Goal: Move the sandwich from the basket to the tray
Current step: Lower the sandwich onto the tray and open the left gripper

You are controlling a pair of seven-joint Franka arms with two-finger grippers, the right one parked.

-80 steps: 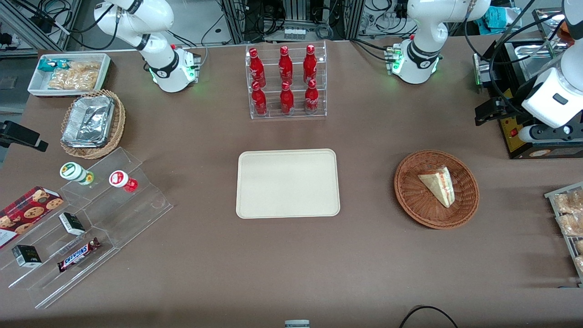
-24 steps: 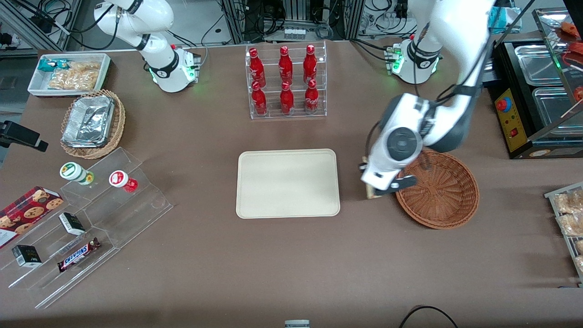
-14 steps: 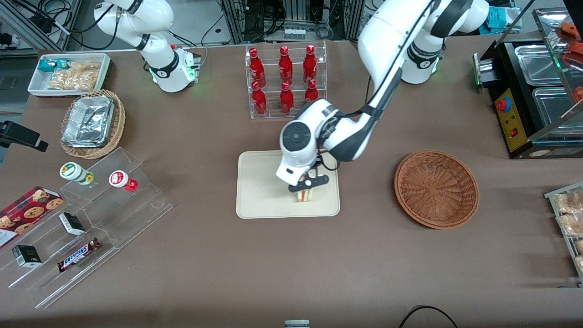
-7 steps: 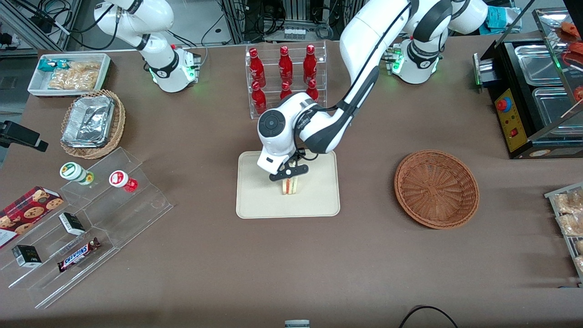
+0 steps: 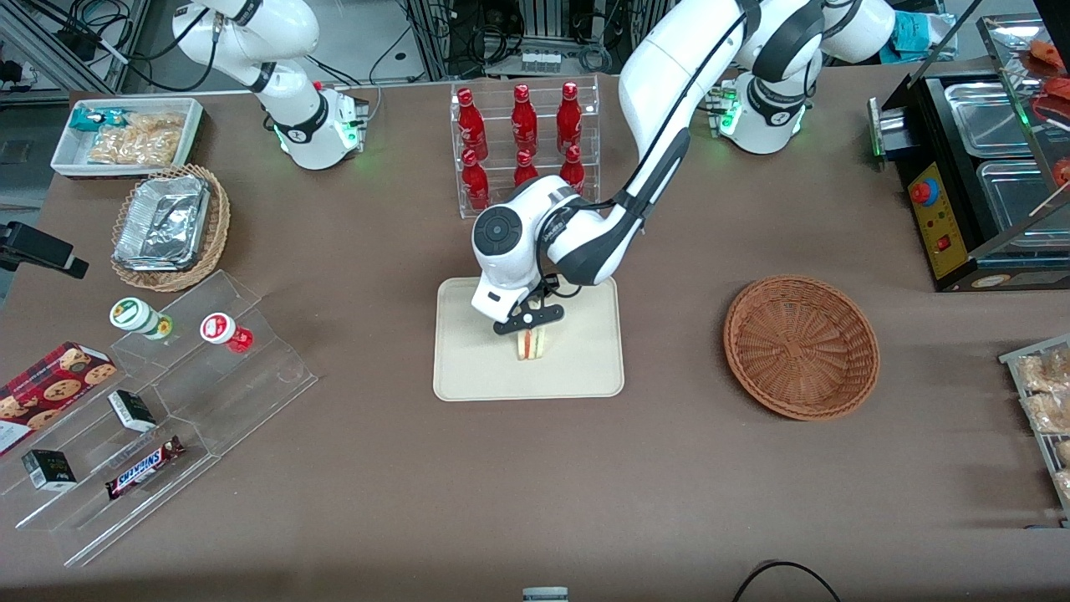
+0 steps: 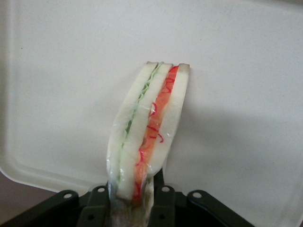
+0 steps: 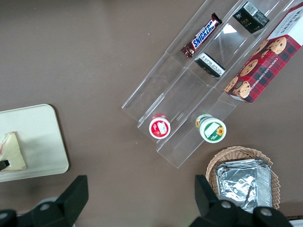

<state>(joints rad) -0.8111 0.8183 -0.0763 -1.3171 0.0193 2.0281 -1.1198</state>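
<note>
The sandwich is a pale bread wedge with red and green filling. It stands on edge over the middle of the cream tray, held by my left gripper, which is shut on it. In the left wrist view the black fingers clamp the wide end of the sandwich, and its narrow end points at the tray. The right wrist view shows the sandwich on or just above the tray. The reddish-brown basket lies empty toward the working arm's end of the table.
A clear rack of red bottles stands just past the tray, farther from the front camera, close to my forearm. A clear stepped shelf with snacks, a tan wicker basket of foil trays and a white bin lie toward the parked arm's end.
The sandwich left the basket in my gripper and travelled over to the tray. In the last half second the gripper barely shifted and stayed shut on it.
</note>
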